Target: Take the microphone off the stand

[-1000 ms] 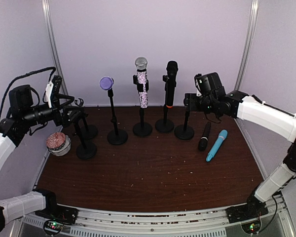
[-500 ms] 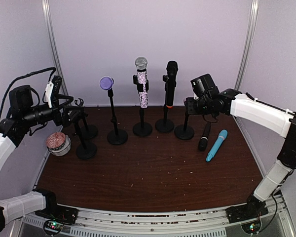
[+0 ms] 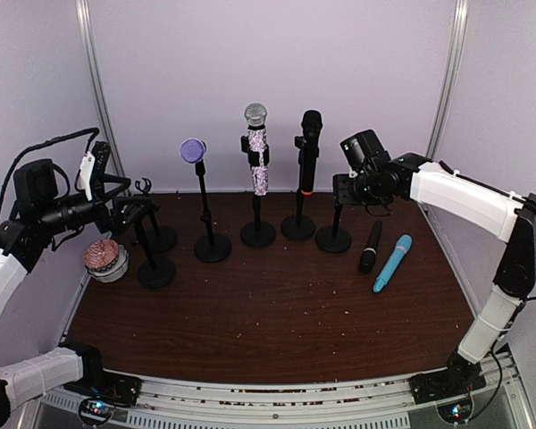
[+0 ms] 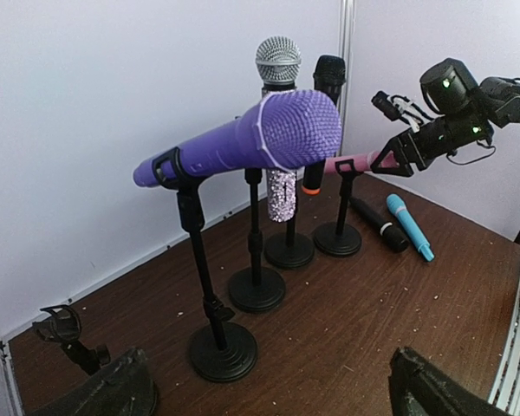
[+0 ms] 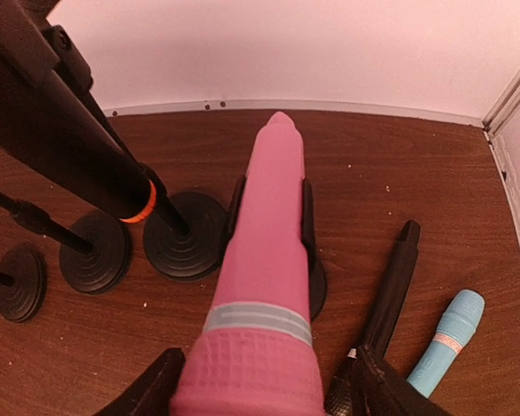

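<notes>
A pink microphone [image 5: 264, 260] lies tilted in the clip of a black stand [image 3: 333, 239] at the right of the row; it also shows in the left wrist view [image 4: 351, 164]. My right gripper [image 3: 344, 189] is open and straddles the microphone's head, one finger on each side [image 5: 264, 381], with a small gap on the right. My left gripper [image 3: 134, 210] is open and empty at the far left, beside two bare stands. Its fingertips [image 4: 425, 390] frame the bottom of the left wrist view.
More stands hold a purple mic [image 3: 193, 149], a glittery silver mic [image 3: 255, 147] and a black mic with an orange ring [image 3: 309, 147]. A black mic [image 3: 370, 246] and a blue mic [image 3: 392, 263] lie on the table at right. A pink object in a white cup [image 3: 104, 258] sits left.
My right gripper has closed in around the pink microphone's head. My left arm has shifted only slightly.
</notes>
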Available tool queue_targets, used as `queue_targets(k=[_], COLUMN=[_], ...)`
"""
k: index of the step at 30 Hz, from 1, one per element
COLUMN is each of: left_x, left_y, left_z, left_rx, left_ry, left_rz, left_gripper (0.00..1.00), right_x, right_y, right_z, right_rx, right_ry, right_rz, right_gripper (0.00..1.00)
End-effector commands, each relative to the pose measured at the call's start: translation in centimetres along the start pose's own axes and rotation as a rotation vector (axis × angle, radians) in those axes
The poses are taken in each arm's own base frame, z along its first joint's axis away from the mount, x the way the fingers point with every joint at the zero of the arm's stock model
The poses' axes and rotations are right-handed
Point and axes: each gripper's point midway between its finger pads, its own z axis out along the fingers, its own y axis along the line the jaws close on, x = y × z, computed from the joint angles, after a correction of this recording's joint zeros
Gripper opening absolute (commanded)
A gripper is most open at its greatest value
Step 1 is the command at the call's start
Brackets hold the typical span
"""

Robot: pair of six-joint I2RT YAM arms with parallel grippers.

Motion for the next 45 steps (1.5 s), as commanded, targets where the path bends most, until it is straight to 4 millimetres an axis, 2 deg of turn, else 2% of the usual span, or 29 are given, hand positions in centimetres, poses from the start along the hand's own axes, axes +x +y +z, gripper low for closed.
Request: queue_targets(k=[1,7,10,12,15,19,26,28,31,35,41,45], left_x=[-0.4,-0.4,0.0,1.1,3.3,4.9,6.7,6.9,6.3,6.2,8.5,9.6], left_y=[0.1,0.0,-0.7,-1.5,-2.3,-2.7,-2.5,-2.9,-3.5,-3.5,-3.1,-3.5], left_z=[-0.2,-0.5,-0.4,-0.4,-0.3,-0.2,1.3,1.9,3.2,4.5,6.5,7.7], left_rx=[-0.01,-0.016,0.026,0.066,0.104,0.097,0.063,0.069,0.086,0.074,0.027,0.037], left_ry=[-0.019,-0.018,-0.012,-0.001,0.026,0.047,0.081,0.084,0.077,0.074,0.113,0.122], left_rz=[0.031,0.03,0.029,0.009,-0.022,-0.021,-0.021,-0.012,-0.013,-0.044,-0.071,-0.069], left_gripper=[0.98,0.98,0.98,0.97,0.95,0.94,0.9,0.9,0.9,0.89,0.83,0.8], right_x=[0.9,0.3,-0.2,-0.3,-0.1,1.6,6.5,7.5,8.6,8.6,7.2,6.2], right_y=[-1.1,-1.2,-1.0,-0.5,0.9,3.2,8.3,9.8,12.7,17.2,24.3,27.5], right_z=[1.3,0.8,0.1,-0.5,-1.6,-3.6,-7.9,-9.1,-10.7,-12.1,-13.2,-13.0], right_rx=[0.032,0.007,-0.025,-0.059,-0.106,-0.158,-0.293,-0.329,-0.403,-0.496,-0.591,-0.579], right_ry=[0.05,0.017,-0.007,-0.015,-0.011,0.0,0.043,0.05,0.062,0.055,-0.005,-0.051], right_rz=[0.027,0.055,0.064,0.064,0.036,-0.007,-0.067,-0.087,-0.117,-0.138,-0.118,-0.11], right_gripper=[0.64,0.44,0.26,0.14,0.04,0.03,0.01,0.01,0.01,0.01,0.0,0.0])
